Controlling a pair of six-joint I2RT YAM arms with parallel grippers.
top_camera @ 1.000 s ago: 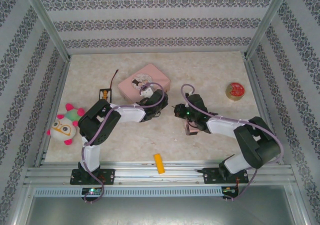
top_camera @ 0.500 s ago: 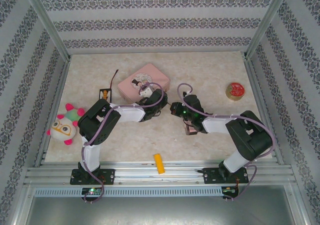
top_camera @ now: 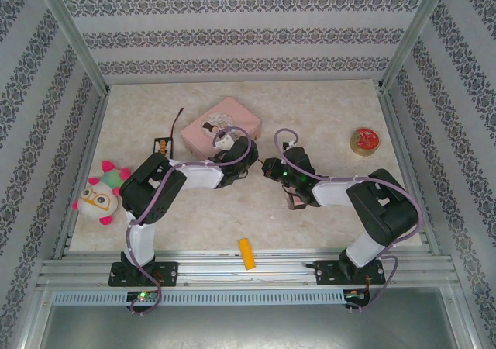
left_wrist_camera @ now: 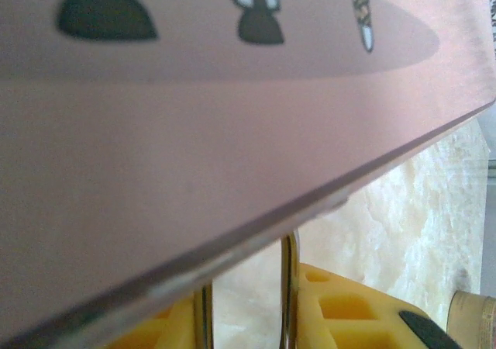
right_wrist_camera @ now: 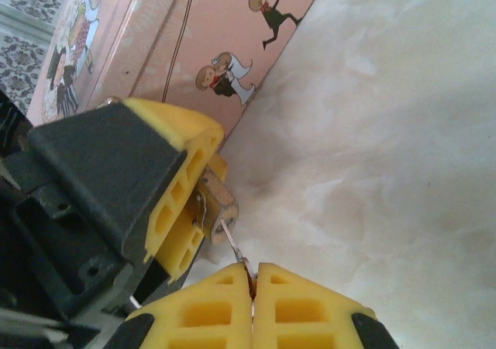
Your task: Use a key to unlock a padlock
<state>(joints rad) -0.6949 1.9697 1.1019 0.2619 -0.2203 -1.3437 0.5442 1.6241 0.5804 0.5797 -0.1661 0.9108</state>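
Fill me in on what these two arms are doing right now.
The left gripper holds the small brass padlock close beside the pink tin. The right gripper is shut on a thin silvery key. The key's tip meets the end face of the padlock, where a keyhole would be. Whether it has gone in cannot be told, so the unlocking looks just started at most.

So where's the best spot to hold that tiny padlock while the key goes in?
The padlock's brass body, pinched across its sides from the side away from the key, as the left gripper's fingers do now. The squat block gives a firm clamp and its key end stays uncovered. The thin shackle is rounded wire and would likely twist.
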